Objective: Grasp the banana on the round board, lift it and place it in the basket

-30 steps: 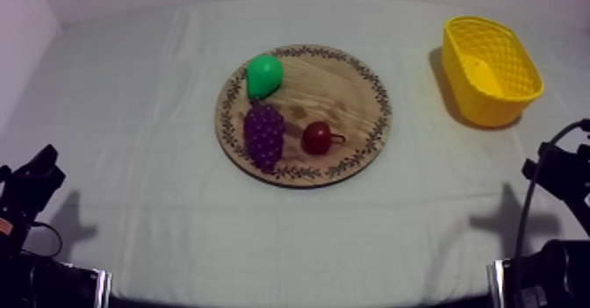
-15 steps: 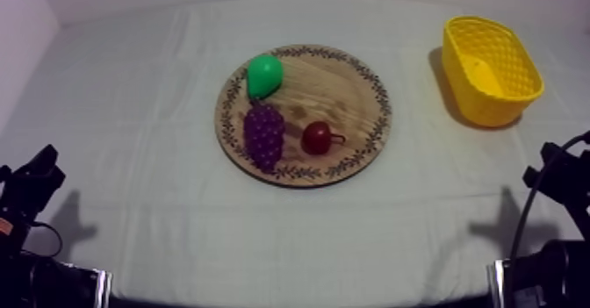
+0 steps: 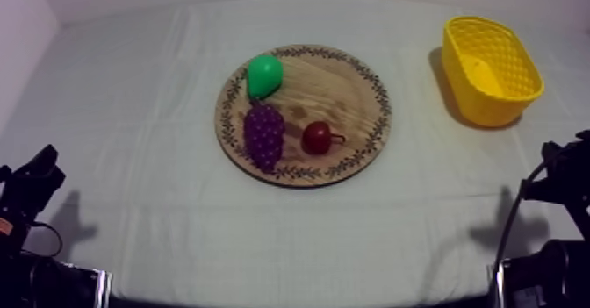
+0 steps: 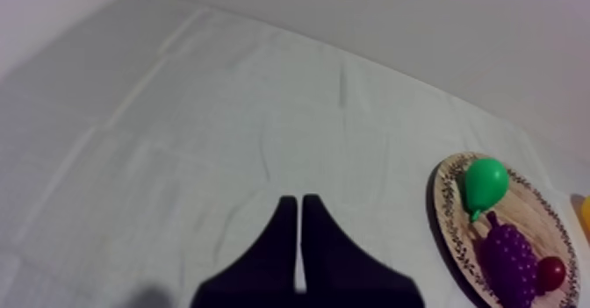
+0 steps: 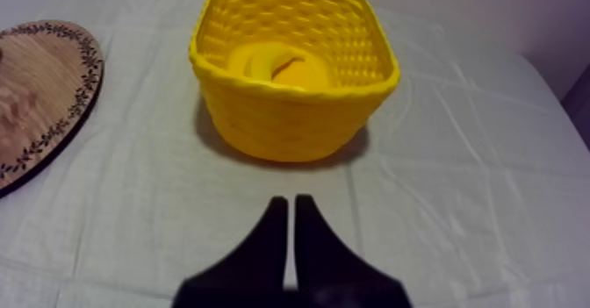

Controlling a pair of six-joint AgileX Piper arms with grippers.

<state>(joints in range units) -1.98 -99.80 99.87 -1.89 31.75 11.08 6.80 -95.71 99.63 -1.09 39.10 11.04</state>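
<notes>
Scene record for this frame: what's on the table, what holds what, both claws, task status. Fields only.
centre: round wooden board with patterned rim
on it: green pear, purple bunch of grapes, small red fruit
container: yellow woven basket, upright, apart from the board
inside it: yellow banana
left claw: shut, empty, over bare grey-white cloth
right claw: shut, empty, facing the basket
task status: banana already in basket

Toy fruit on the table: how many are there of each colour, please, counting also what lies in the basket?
Green: 1, the pear on the wooden board
Purple: 1, the bunch of grapes, same board
Red: 1, the small red fruit, same board
Yellow: 1, the banana in the yellow basket
Total: 4
</notes>
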